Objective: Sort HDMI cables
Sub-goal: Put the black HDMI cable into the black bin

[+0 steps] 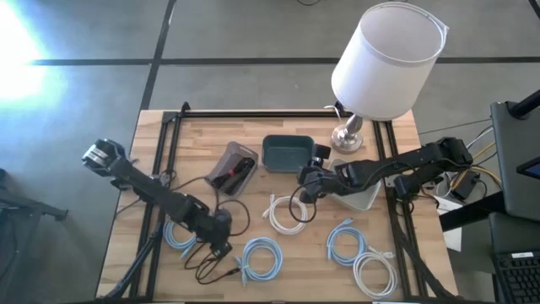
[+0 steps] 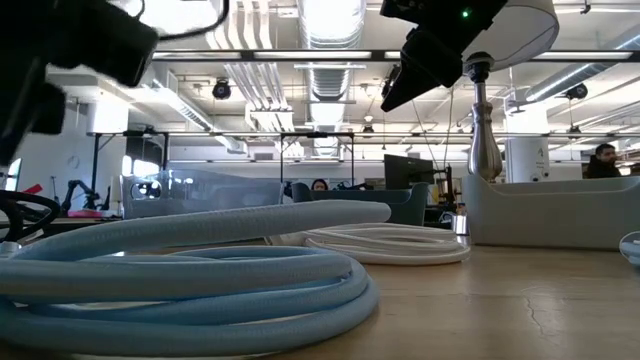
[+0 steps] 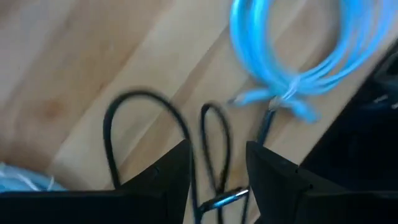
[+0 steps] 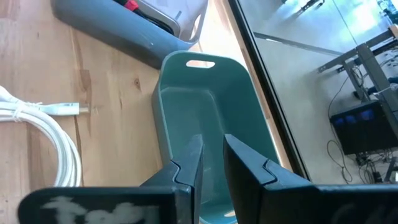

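Observation:
My left gripper [image 1: 223,235] [image 3: 217,155] is open and low over a thin black cable [image 1: 211,257]. Its fingers stand on either side of the cable's loops [image 3: 211,140] without touching them. Three light-blue coils [image 1: 179,235] [image 1: 261,257] [image 1: 344,243] and two white coils [image 1: 288,213] [image 1: 375,274] lie flat on the table. My right gripper [image 1: 308,179] [image 4: 211,149] hangs above the near rim of the teal bin [image 4: 199,93]. A narrow gap shows between its fingers, with nothing in it.
A grey bin [image 1: 232,169] holding dark cables sits left of the teal bin [image 1: 287,152]. A white tray [image 1: 364,199] lies under my right arm. A lamp with a large white shade [image 1: 384,63] stands at the table's far right. Black frame rails run along both sides.

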{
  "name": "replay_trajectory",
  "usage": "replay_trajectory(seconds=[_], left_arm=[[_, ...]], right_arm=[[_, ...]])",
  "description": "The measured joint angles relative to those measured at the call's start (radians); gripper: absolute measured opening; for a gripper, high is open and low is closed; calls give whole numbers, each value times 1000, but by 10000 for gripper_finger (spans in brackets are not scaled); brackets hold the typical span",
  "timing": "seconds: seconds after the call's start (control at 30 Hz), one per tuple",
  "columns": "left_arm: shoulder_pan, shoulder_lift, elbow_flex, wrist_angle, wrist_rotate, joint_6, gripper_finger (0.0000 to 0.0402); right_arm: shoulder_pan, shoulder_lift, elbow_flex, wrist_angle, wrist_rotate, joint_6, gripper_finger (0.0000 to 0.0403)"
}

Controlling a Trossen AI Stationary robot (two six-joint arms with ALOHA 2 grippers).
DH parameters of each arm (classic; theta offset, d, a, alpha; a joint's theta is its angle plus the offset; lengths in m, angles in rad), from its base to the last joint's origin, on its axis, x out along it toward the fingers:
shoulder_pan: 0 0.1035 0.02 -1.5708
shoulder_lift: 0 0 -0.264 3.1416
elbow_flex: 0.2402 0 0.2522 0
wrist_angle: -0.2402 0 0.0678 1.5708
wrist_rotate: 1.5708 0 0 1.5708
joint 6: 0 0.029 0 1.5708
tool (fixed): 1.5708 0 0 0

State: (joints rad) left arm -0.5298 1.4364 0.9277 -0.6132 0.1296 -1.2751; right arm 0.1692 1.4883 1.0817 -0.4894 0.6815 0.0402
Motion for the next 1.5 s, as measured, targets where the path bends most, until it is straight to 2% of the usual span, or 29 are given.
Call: replay_trajectory(seconds=[0.17,0.33,0.5,0.6,0.8,0.87,1.13,1.37,1.5], left_arm=[[1,76,0,0,81,1,156],[1,123,0,0,90,25,156],[1,143,0,2,100,123,149],[1,141,0,1,107,156,122],[1,118,18,3,98,192,27],[1,109,38,4,74,219,14],[2,43,150,-63,-90,309,25],[5,-44,279,-266,-315,309,18],[10,-79,358,-420,-404,309,23]], right_arm=[[0,0,0,1,0,0,57],[0,0,0,1,0,2,57],[0,0,0,1,0,5,57],[0,0,0,1,0,5,57],[0,0,0,2,0,2,57],[0,0,0,2,0,4,57],[0,0,0,2,0,3,57],[0,0,0,2,-1,3,57],[0,0,0,2,-1,2,57]])
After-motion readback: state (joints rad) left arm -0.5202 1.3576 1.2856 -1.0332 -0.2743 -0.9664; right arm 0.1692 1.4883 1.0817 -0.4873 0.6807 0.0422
